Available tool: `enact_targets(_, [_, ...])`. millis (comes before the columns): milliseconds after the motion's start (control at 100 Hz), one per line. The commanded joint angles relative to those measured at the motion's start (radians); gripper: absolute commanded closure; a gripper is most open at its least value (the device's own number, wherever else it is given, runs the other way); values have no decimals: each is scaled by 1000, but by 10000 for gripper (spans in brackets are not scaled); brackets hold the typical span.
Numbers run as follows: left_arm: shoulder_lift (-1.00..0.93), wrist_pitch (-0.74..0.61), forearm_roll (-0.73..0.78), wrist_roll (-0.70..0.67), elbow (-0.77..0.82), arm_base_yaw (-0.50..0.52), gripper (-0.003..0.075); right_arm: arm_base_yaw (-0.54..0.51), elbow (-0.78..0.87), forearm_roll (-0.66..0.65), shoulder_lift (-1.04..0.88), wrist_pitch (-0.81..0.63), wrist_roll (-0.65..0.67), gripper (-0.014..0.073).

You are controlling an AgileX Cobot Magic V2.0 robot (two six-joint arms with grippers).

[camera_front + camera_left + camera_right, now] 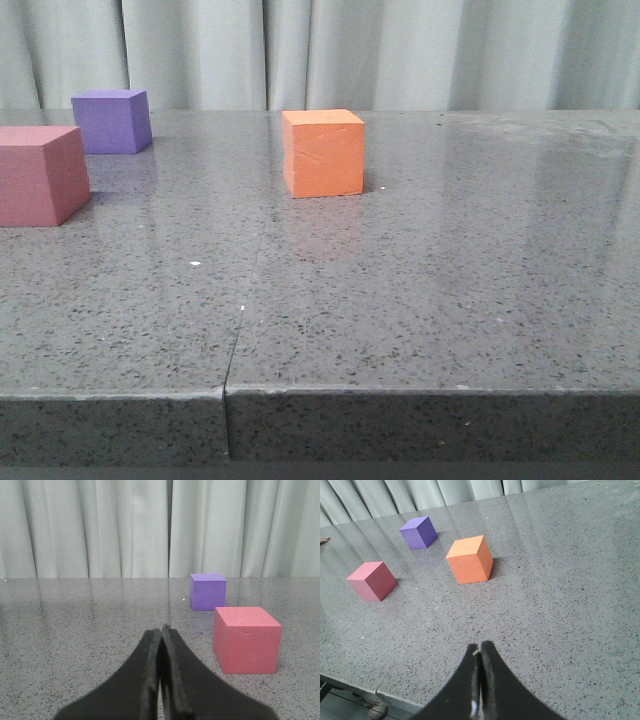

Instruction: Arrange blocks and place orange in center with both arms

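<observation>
While front view lacks arms, wrist views show left gripper (160, 630), right gripper (480, 647), jaws closed

Orange cube (323, 153) mid-table (420, 300), pink cube (38, 175) left, purple cube (111, 121) behind

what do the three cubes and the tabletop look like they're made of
The orange cube, pink cube and purple cube look like matte foam: flat colour, no shine, faint creases on the orange face. The tabletop looks like polished speckled stone, perhaps granite or an imitation: it mirrors the cubes and shows a seam.
</observation>
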Motion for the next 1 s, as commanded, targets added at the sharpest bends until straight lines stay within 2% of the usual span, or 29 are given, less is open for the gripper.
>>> enact_targets(0, [-25, -63, -8, -8, -25, -4, 741, -2, -22, -9, 7, -67, -2, 655])
enact_targets(260, [132, 141, 2, -8, -248, -4, 741, -2, -22, -9, 7, -67, -2, 655])
enact_targets(490, [386, 417, 2, -8, -486, -4, 741, -2, -22, -9, 7, -67, -2, 655])
enact_targets(650, [564, 549, 2, -6, -630, -4, 740, -2, -22, -9, 7, -67, -2, 655])
enact_targets(770, [680, 592, 0, 84, -705, -4, 723, -2, -22, -9, 7, -67, -2, 655])
enact_targets(860, [750, 590, -8, 172, -748, -4, 610, -2, -22, -9, 7, -67, -2, 655])
enact_targets(990, [825, 561, -10, 231, -799, -4, 311, -2, -22, -9, 7, -67, -2, 655])
